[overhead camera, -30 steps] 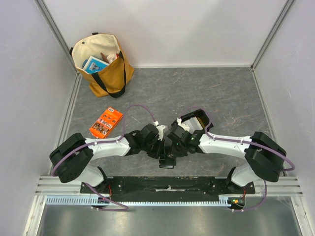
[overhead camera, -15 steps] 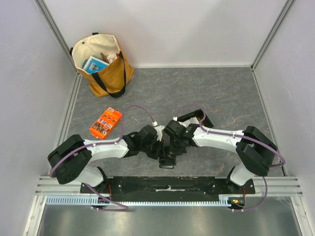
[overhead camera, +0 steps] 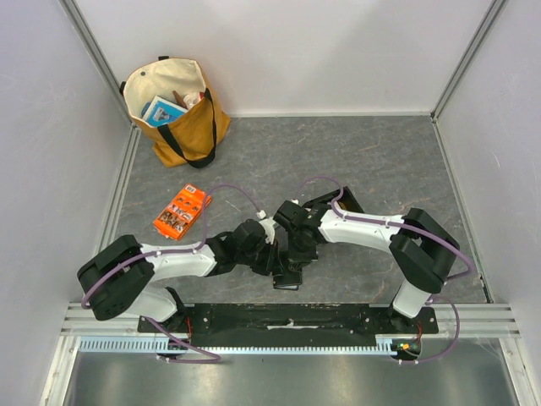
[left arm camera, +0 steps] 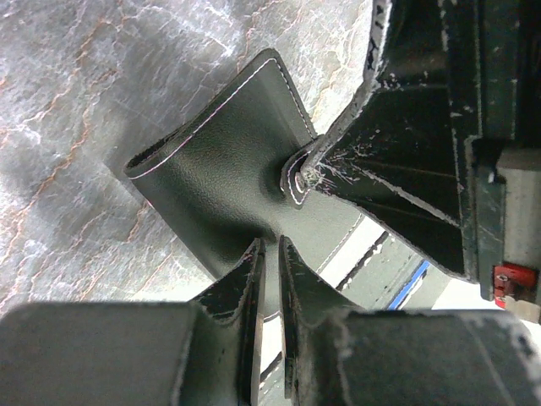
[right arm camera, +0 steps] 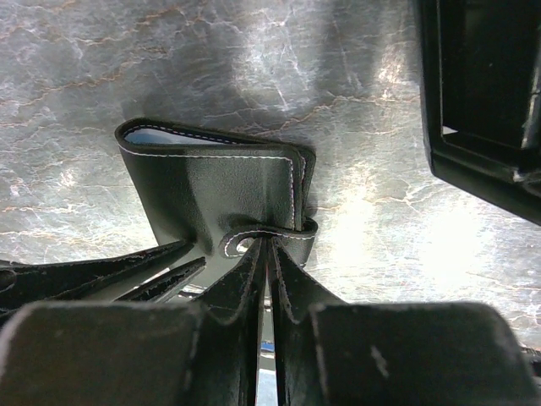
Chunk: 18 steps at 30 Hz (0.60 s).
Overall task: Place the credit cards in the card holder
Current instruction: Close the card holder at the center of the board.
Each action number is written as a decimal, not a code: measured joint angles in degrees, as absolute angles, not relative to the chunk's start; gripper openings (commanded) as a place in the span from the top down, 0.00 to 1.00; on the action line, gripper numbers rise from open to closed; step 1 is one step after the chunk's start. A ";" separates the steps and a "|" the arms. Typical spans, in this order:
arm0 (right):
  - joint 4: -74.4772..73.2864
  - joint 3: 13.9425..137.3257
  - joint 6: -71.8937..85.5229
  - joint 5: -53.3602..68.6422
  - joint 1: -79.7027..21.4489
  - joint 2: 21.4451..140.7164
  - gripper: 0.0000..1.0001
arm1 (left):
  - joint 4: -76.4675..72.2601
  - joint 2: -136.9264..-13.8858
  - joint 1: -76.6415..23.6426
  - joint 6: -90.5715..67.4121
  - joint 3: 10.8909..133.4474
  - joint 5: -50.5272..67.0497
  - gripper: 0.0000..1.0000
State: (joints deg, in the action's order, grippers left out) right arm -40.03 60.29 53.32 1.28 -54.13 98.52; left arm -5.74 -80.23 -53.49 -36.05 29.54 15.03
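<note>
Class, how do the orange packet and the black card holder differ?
The orange packet is brightly printed; the card holder is plain black with pale stitching. The packet lies free, untouched; the card holder lies under the left pincer and right pincer. Both are small.

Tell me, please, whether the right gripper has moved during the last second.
Yes. In the top view the right gripper has turned on the spot, near the black tray, which stays put.

Left tool (left arm camera: 270,247) and right tool (right arm camera: 267,249) meet, narrowly pinched.
</note>
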 measured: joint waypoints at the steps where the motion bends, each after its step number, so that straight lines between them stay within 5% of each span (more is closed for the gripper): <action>1: -40.42 60.64 53.34 1.28 -54.13 98.80 0.86 | -6.26 -80.12 -53.49 -36.34 29.15 14.96 0.83; 10: -41.17 61.04 55.29 0.97 -54.15 99.11 0.85 | -8.32 -79.85 -53.49 -37.52 27.99 14.79 0.85; 18: -41.19 60.62 57.01 0.23 -54.41 98.94 0.86 | -9.41 -72.62 -54.11 -38.70 23.79 12.14 0.74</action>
